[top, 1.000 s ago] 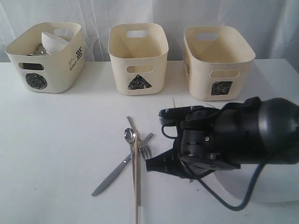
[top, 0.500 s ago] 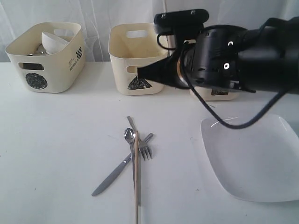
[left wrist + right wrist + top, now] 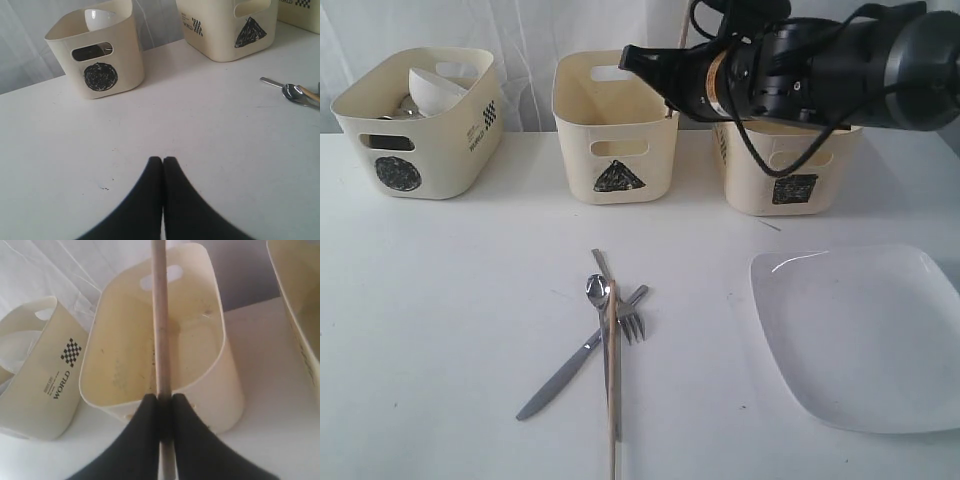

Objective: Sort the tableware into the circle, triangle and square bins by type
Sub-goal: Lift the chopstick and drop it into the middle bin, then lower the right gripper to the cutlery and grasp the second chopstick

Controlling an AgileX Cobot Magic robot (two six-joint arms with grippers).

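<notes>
Where the right jaws hang above the triangle tub (image 3: pixel 227 390), they pinch tight on one chopstick (image 3: pixel 160 315): slim, round, pale wood, held nearly upright. Left jaws pressed together, holding nothing, high over the desk (image 3: pixel 60 150). Second chopstick (image 3: pixel 613 390) lies on the desk.

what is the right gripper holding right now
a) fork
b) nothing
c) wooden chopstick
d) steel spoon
c: the right wrist view shows a thin wooden chopstick clamped between the closed fingers of the right gripper, with the triangle tub open beyond it.
</notes>
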